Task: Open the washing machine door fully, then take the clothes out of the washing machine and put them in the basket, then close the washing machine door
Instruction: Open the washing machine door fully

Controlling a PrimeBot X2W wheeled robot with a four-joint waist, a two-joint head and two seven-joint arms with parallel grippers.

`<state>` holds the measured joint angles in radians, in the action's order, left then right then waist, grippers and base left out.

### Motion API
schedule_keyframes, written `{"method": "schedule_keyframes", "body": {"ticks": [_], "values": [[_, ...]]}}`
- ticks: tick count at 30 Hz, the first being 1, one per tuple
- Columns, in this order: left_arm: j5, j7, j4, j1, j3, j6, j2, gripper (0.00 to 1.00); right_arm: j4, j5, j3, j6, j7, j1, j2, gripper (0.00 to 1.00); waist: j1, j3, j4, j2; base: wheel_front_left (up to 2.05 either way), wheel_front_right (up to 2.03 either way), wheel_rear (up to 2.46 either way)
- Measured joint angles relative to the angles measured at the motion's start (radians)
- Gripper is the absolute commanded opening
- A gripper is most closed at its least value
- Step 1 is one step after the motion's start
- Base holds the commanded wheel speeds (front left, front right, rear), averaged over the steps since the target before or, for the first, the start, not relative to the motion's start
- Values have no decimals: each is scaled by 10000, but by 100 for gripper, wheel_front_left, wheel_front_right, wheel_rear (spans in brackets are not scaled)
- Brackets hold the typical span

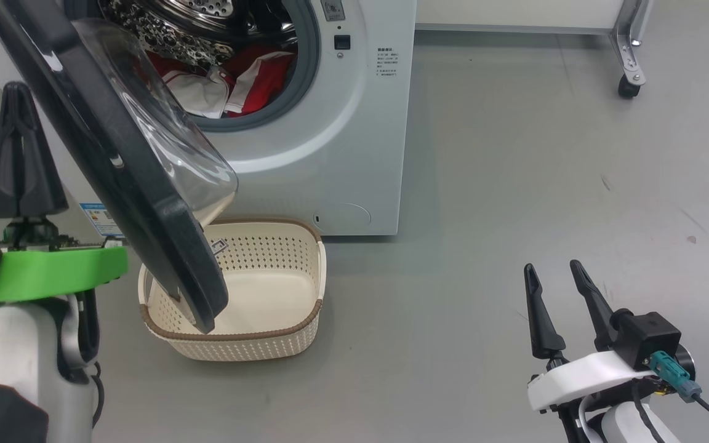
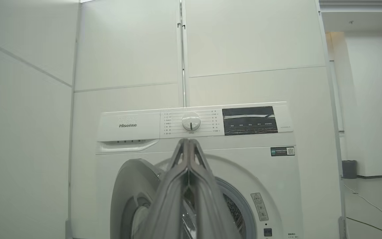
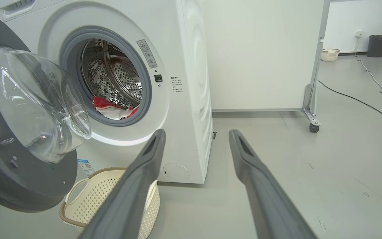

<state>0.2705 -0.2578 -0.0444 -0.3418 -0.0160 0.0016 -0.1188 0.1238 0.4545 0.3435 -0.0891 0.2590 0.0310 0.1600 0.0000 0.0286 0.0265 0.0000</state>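
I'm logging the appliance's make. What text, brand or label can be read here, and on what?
"Hisense": on the washing machine's control panel, left of the dial.
Dial markings, dark display, QR sticker, warning label, printed lines, blue sticker: too small or blurred to read.

"Hisense" on the washing machine point(image 2: 197, 172) control panel

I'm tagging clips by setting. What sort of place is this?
Probably a lab or test hall, not a home: the washing machine stands before white partition panels, one on a caster, on a wide grey floor with a loose cable.
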Motion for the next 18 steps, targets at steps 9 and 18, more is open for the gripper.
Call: {"method": "schedule_keyframes", "body": {"ticks": [9,18], "values": [[-221,681,-230,-591,-805,-176,-54,0,33,-84,-127,86,0,-44,-128,100,0,-79,-127,0,0,0,0],[-219,1444,134,-567,-1592,-435,232,0,46,-98,-430,163,0,-49,-230,100,0,-38,-350,0,0,0,0]]}}
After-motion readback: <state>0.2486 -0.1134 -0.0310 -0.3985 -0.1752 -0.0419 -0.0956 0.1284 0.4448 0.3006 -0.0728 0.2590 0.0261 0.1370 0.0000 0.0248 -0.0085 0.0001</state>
